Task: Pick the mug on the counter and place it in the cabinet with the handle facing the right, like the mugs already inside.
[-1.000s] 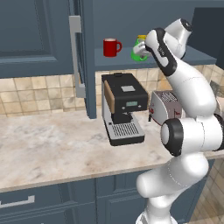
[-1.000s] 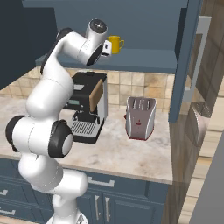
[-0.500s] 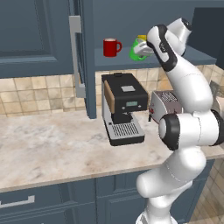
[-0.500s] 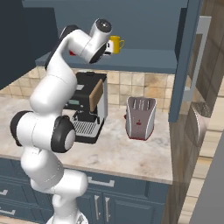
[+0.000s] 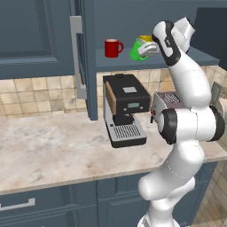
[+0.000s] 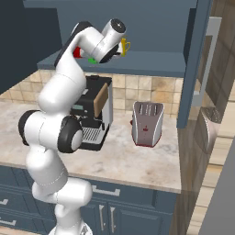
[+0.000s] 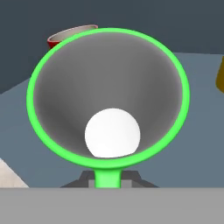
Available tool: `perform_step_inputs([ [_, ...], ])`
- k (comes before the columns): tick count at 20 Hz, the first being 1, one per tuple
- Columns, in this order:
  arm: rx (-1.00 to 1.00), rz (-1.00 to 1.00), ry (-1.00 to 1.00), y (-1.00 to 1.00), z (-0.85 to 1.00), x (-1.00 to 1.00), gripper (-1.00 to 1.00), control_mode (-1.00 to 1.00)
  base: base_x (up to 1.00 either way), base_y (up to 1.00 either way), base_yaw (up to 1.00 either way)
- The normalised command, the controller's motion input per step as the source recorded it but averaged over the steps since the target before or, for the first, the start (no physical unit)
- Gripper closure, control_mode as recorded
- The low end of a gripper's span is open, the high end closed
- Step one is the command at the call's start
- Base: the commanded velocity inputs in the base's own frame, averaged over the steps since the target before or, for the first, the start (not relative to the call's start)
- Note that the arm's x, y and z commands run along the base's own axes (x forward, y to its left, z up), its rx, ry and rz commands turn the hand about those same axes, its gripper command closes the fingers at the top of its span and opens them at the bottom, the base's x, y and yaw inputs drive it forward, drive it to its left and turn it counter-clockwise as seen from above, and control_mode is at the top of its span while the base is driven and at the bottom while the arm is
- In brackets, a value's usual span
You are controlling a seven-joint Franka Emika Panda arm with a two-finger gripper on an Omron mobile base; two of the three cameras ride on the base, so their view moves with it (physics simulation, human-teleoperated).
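Green mug [image 5: 136, 49] is pinched in my gripper [image 5: 148, 48], jaws closed on its handle side, tilted and held above the cabinet [image 5: 186, 57] shelf. My hand camera looks straight into its pale inside. Red mug [image 5: 113, 48] stands on the shelf to the left; yellow mug [image 6: 124, 46] sits just behind. Coffee machine [image 5: 125, 108] and toaster [image 6: 147, 123] stand on the counter [image 5: 53, 150] below.

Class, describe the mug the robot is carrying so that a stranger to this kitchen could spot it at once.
Find the open dark blue-grey cabinet above the coffee machine. At its shelf the gripper holds the mug tilted. It alone is bright green: the mug to its left is red, the one behind it yellow.
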Motion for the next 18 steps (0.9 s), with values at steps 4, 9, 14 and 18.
perform_step_inputs([
  [4, -0.06, 0.16, 0.01, -0.01, -0.1, 0.17, 1.0, -1.0, 0.0, 0.0, 0.0],
  [9, -0.09, 0.14, 0.02, 0.0, -0.15, 0.13, 1.0, -1.0, 0.0, 0.0, 0.0],
  [14, -0.08, 0.12, 0.02, 0.0, -0.17, 0.15, 1.0, -1.0, 0.0, 0.0, 0.0],
  [18, -0.08, 0.1, 0.0, 0.0, -0.2, 0.14, 1.0, -1.0, 0.0, 0.0, 0.0],
])
